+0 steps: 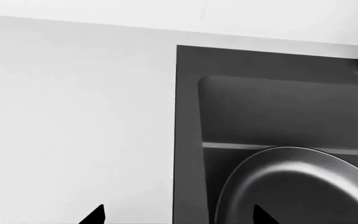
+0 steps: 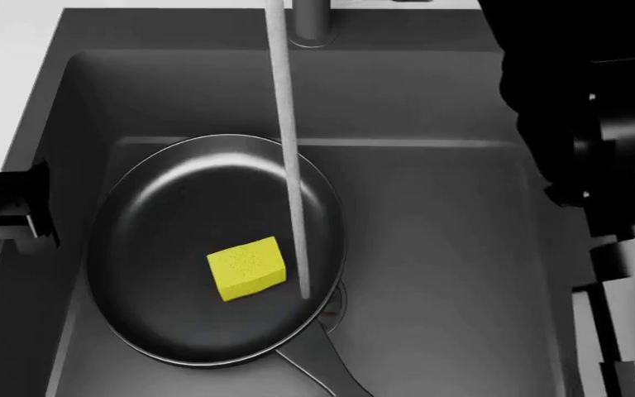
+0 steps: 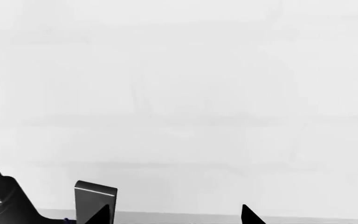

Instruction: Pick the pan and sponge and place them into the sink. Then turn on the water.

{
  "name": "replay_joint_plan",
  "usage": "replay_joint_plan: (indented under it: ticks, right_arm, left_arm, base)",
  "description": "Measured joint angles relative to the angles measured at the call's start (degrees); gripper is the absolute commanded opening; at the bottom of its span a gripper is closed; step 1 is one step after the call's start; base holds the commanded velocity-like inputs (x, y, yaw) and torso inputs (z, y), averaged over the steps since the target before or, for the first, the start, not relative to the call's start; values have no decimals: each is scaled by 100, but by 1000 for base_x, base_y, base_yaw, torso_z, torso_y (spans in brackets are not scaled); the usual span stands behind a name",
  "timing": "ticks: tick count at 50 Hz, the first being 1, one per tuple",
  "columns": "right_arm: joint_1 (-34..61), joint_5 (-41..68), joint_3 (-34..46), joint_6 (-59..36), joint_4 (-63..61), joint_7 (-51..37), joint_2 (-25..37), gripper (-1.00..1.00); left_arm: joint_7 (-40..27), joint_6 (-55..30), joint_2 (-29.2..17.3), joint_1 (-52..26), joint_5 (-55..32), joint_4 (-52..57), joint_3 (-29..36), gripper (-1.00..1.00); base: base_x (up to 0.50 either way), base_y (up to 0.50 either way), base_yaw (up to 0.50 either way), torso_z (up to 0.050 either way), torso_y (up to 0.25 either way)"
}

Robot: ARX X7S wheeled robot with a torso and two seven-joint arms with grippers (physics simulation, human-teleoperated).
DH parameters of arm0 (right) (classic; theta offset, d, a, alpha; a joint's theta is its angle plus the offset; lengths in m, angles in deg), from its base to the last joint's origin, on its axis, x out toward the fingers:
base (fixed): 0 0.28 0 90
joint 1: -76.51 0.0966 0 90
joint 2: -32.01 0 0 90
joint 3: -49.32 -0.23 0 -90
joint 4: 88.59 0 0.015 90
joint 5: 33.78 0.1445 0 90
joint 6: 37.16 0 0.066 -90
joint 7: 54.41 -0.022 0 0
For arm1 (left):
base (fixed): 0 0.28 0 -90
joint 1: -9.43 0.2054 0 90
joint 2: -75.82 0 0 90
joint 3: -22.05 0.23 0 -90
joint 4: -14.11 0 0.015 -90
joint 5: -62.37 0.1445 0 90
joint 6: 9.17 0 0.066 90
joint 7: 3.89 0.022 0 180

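Note:
The dark pan (image 2: 185, 223) lies in the sink (image 2: 461, 248), its handle pointing toward the near edge. The yellow sponge (image 2: 247, 267) lies inside the pan. A thin pale stream of water (image 2: 290, 165) runs from the tap (image 2: 312, 21) down to the pan's right rim by the drain. My left gripper (image 2: 14, 211) hangs over the sink's left rim, open and empty; in the left wrist view (image 1: 179, 217) its tips straddle that rim, with the pan (image 1: 303, 186) beside them. My right gripper (image 3: 174, 215) is open and empty, facing the white wall.
White counter (image 1: 73, 116) lies left of the sink. My right arm (image 2: 594, 124) is a black mass over the sink's right side. A grey square tap part (image 3: 95, 196) shows beside the right gripper's tip.

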Motion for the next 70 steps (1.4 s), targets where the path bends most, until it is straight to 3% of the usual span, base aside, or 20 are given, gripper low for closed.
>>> replay_joint_plan:
  ticks: [36,50,70]
  right_arm:
    - [-277,214,119,-391,-840,-10,101,100]
    - [-695,842,-27,-1404,-2600,-652,809,100]
    - [-1327,2791,-880,-3051,-4986,-2060,2150,100]
  left_arm:
    - [-58,34,-49,13,-92,-48,-5,100]
    - [-146,-67,-101,-165,-228,-85,-36,100]
    - [-544,-467,-262,-513,-866,-104,-253,100]
  base:
    - [0,0,0,0,0]
    - [0,0,0,0,0]
    - [0,0,0,0,0]
